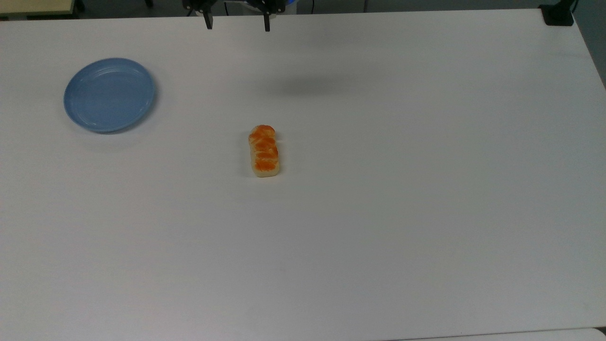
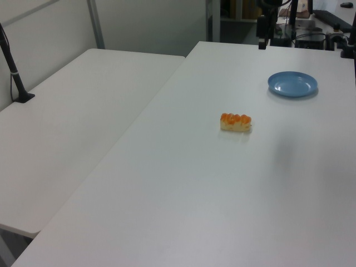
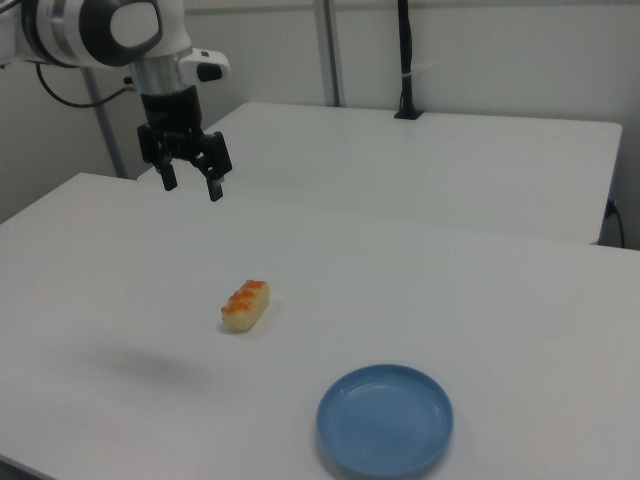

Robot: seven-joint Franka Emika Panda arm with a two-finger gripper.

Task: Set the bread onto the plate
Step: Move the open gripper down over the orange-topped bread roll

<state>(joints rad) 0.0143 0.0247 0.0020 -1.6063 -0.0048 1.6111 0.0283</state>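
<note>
Lying on the white table [image 3: 480, 300], the plate [image 3: 385, 418] is the nearest thing in the right view, close to the bottom edge, and nothing is on it. A little farther back, toward the right view's left, the bread [image 3: 245, 305] rests flat on the table with its orange-brown top facing up. The bread and the plate are well apart. In the top view the bread [image 1: 264, 151] sits near the middle of the table, its long side running from the near edge toward the far edge, and the plate [image 1: 109, 94] is far to the top view's left. Farthest back, the gripper [image 3: 193, 185] hangs in the air above the table, behind the bread, pointing down. Its two dark fingers are spread wide apart and hold nothing. A soft shadow [image 1: 303, 86] lies on the table between the gripper [image 1: 236, 26] and the bread in the top view.
</note>
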